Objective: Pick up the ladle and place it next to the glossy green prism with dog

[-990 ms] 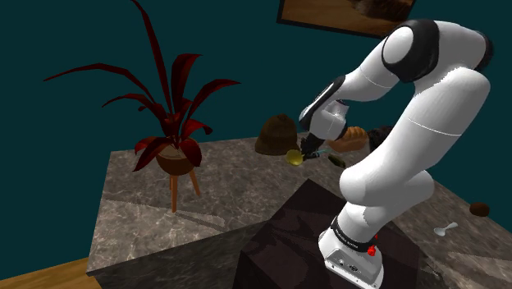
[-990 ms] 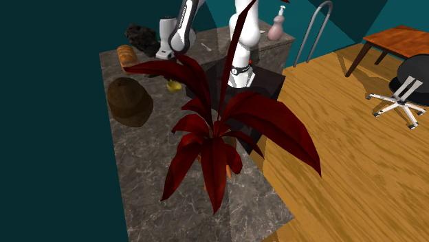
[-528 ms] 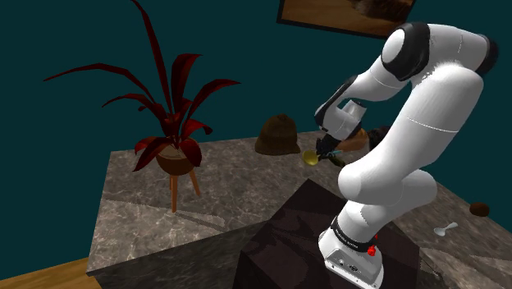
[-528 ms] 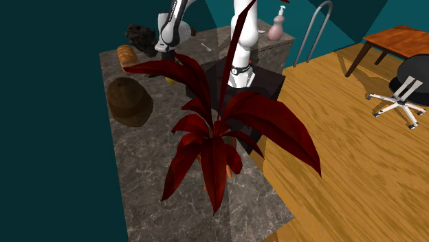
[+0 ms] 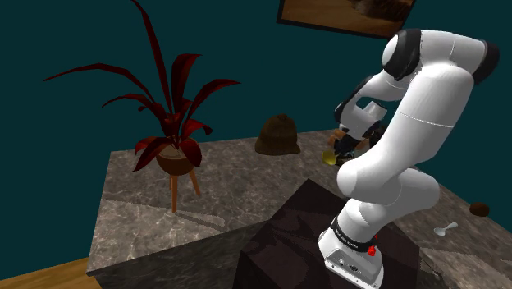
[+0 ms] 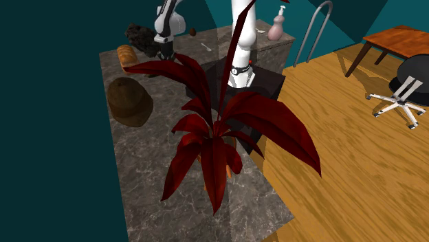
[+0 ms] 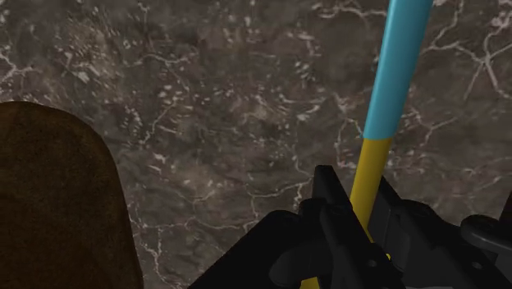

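1. Over the last second my gripper (image 5: 345, 149) has swung toward the shoulder view's right, away from the brown dome-shaped thing (image 5: 276, 134), taking the ladle (image 5: 329, 158) with it.
2. My fingers (image 7: 332, 215) are clamped on the yellow part of the ladle's handle; the blue part runs on past them.
3. The ladle hangs above the marbled counter (image 5: 221, 189), with its yellow bowl between the dome and my arm.
4. The red-leaved plant (image 5: 171, 123) stands well apart.
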Motion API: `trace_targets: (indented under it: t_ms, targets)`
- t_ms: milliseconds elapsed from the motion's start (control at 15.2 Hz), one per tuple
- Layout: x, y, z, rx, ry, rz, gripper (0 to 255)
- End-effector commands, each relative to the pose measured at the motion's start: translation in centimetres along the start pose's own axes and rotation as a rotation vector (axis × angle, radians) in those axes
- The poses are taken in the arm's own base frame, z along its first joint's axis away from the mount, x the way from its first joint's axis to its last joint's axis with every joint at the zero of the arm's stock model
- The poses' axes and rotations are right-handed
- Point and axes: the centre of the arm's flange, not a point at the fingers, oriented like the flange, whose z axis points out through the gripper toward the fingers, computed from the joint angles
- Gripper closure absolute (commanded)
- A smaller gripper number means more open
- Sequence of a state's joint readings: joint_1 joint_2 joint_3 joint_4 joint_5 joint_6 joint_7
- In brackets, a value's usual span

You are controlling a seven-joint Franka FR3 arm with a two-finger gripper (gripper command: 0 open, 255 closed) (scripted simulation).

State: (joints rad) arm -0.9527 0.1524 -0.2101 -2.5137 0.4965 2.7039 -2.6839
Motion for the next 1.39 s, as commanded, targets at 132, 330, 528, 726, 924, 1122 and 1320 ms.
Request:
trace_targets:
  t_ms: [132,330,528,726,924,1122,1320]
  targets:
    - [-5.2,-1.3,-0.6,0.0,0.0,-0.002,255]
    - [-9.1,-2.1,-1.1,0.0,0.0,-0.002,255]
    - [-13.0,-2.8,-1.6,0.0,0.0,-0.002,255]
    - [-16.8,-3.6,-2.0,0.0,0.0,-0.002,255]
    - [-20.7,-4.4,-2.5,0.0,0.0,-0.002,255]
    - [-24.5,-5.2,-2.9,0.0,0.0,-0.002,255]
    - [-28.4,-5.9,-3.4,0.0,0.0,-0.002,255]
